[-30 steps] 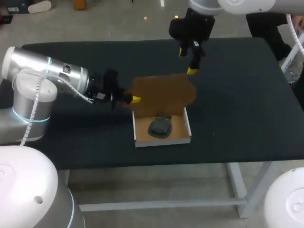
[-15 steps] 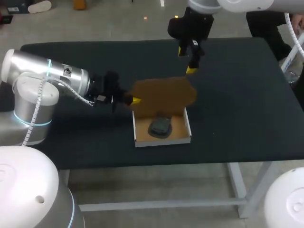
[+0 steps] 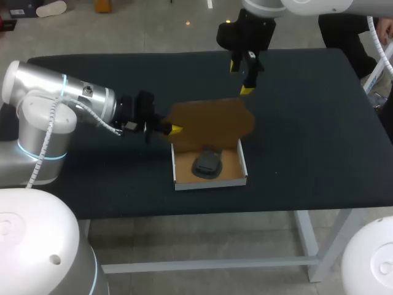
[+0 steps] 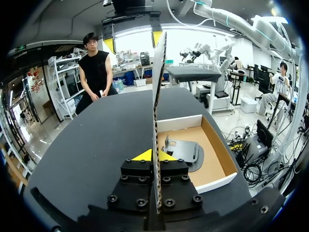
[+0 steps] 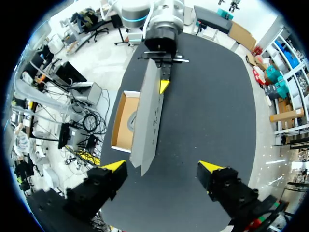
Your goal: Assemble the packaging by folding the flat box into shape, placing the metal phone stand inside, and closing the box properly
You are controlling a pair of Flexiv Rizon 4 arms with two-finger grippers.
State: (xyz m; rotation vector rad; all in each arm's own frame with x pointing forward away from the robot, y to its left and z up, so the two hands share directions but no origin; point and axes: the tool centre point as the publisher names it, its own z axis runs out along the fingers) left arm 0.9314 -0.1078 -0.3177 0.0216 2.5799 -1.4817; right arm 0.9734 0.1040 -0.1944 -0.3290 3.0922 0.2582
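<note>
Box (image 3: 212, 182): the open tray is lying on the table (image 3: 319, 123) just beside and below your left gripper (image 3: 174, 129), and the metal phone stand (image 3: 207, 164) is resting inside it. The brown lid flap (image 3: 215, 121) is standing upright from the tray's far wall. Its side edge is passing between your left gripper's yellow fingertips (image 4: 143, 155), which are clamping it from both sides. Your right gripper (image 3: 245, 77) is hanging above and beyond the flap's top edge with its fingers spread wide, gripping nothing. The flap is lying ahead of it, apart from both fingers and nearer one than the other.
</note>
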